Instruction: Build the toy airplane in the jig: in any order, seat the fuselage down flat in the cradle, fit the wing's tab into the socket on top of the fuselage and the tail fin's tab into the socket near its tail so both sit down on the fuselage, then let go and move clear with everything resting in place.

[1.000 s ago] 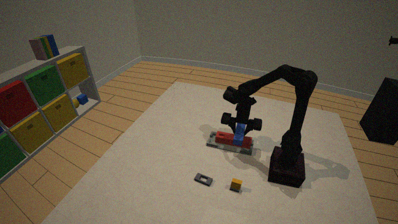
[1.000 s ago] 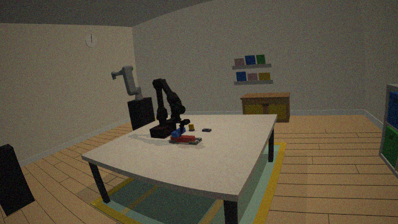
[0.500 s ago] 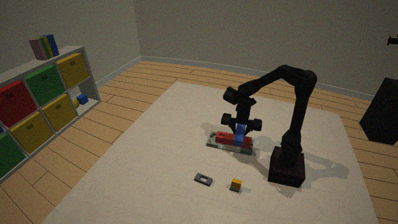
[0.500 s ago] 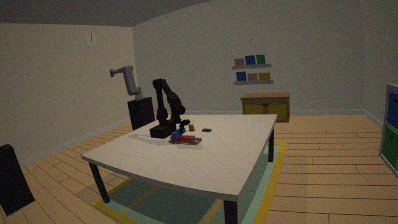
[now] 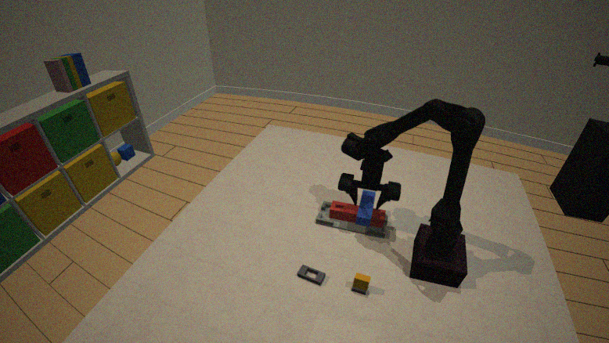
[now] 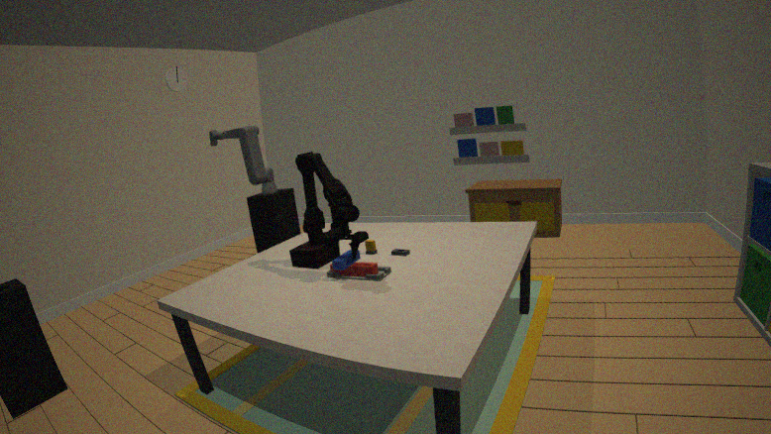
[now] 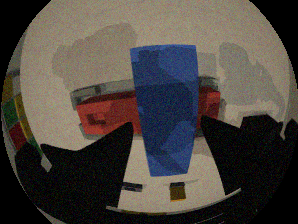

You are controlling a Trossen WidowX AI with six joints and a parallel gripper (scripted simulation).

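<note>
The red fuselage (image 5: 342,213) (image 6: 369,267) (image 7: 116,119) lies lengthwise in the grey jig (image 5: 324,222) (image 6: 384,273), a dark socket showing in its top near one end. The blue wing (image 5: 366,203) (image 6: 342,262) (image 7: 167,95) lies across the fuselage, toward the end nearer the arm's base. Its tab and the socket under it are hidden. My gripper (image 5: 367,207) (image 7: 168,123) is open, one finger on each side of the wing, with gaps between. The yellow tail fin (image 5: 362,280) (image 6: 371,246) (image 7: 177,193) stands upright in a small dark base, apart from the jig.
A small dark grey holder with an opening (image 5: 303,272) (image 6: 399,252) (image 7: 132,186) lies beside the tail fin. The arm's dark base block (image 5: 437,264) (image 6: 308,256) stands near the jig. A shelf with coloured bins (image 5: 68,128) stands beyond the table.
</note>
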